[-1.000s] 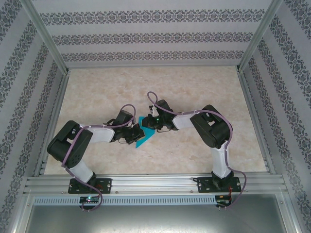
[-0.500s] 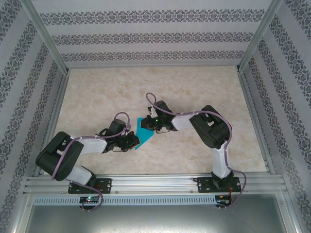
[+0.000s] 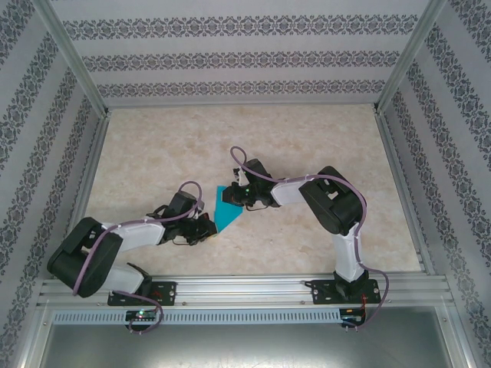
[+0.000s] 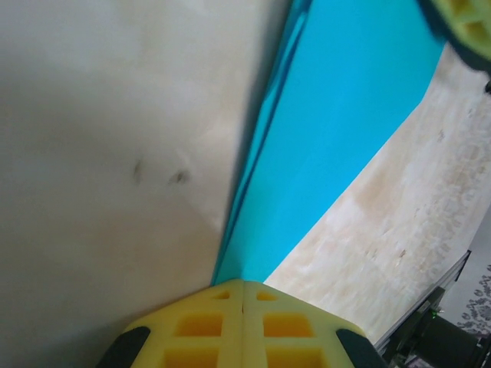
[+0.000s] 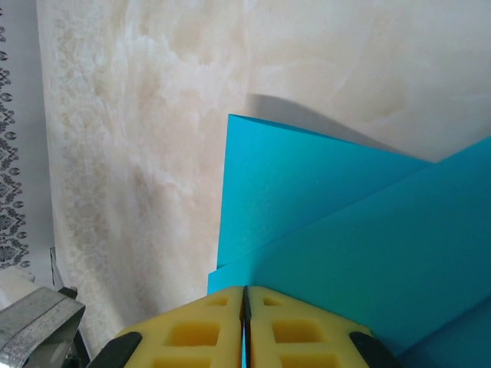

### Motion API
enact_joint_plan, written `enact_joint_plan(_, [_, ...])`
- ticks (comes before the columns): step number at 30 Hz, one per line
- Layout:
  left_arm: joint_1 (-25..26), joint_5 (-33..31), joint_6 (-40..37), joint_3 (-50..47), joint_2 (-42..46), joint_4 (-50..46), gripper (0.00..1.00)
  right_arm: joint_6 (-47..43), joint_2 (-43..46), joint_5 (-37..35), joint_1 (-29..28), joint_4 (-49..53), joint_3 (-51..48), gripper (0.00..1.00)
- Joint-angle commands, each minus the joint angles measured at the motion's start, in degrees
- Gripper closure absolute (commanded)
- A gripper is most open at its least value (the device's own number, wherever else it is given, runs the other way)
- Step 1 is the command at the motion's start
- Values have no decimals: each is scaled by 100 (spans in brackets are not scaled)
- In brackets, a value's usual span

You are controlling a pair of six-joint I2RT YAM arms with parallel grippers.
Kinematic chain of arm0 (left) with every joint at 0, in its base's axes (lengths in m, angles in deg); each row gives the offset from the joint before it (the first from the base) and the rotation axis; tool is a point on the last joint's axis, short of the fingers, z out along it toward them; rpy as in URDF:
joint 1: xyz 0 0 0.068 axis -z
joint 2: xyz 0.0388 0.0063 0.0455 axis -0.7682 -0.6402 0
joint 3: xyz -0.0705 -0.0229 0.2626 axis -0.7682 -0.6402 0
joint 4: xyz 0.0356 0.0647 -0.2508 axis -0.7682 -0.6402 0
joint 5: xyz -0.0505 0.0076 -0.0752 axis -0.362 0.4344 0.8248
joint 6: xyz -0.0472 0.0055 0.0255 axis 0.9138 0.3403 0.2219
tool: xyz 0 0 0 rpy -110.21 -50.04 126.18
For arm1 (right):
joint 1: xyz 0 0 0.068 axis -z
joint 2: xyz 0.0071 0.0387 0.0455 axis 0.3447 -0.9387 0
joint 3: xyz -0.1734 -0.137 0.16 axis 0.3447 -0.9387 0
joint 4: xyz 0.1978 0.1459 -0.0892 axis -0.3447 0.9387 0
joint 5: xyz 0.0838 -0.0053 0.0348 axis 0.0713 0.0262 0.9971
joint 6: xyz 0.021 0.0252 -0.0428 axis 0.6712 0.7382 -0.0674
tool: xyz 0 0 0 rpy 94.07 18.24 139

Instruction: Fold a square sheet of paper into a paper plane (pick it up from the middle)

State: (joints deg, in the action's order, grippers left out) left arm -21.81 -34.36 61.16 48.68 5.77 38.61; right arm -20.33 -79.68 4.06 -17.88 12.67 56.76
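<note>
Lying low over the bench (image 3: 307, 138), the left arm stretches toward the middle, and its left end effector (image 3: 207, 225) sits at the near, lower-left tip of the teal paper sheet (image 3: 227, 208). From the left wrist, the two yellow pads of this end effector (image 4: 243, 295) are pressed flat together with no gap between them. The narrow end of the paper sheet (image 4: 330, 138) runs right up to their front edge. Whether that tip is actually pinched between the pads or merely touching them cannot be told. Ahead of the pads the sheet widens up and to the right, with layered folded edges along its left side, lying on the pale marbled bench (image 4: 100, 153). At the far right corner of that view a yellow pad (image 4: 468, 19) of the other arm sits over the sheet.

Moving right, the right end effector (image 3: 236, 197) meets the sheet's far, upper-right part, directly across the paper from the left one. In the right wrist view its pads (image 5: 245, 307) are closed on the paper sheet (image 5: 345, 230), teal showing in the seam between them. Beyond the pads one folded flap overlaps another, the upper layer raised slightly and casting a shadow on the bench (image 5: 138, 115).
</note>
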Motion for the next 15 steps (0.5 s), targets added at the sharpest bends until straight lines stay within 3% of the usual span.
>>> enact_joint_plan(1, [127, -44, -264, -219, 293, -1753, 99, -86, -223, -605, 69, 691, -269, 89])
enact_joint_plan(9, [116, -343, -473, 491, 1184, -2415, 98, -70, -250, -554, 46, 678, -252, 89])
enact_joint_plan(15, [89, -807, -5, 692, 1249, -1203, 95, -17, -284, -537, 30, 620, -253, 89])
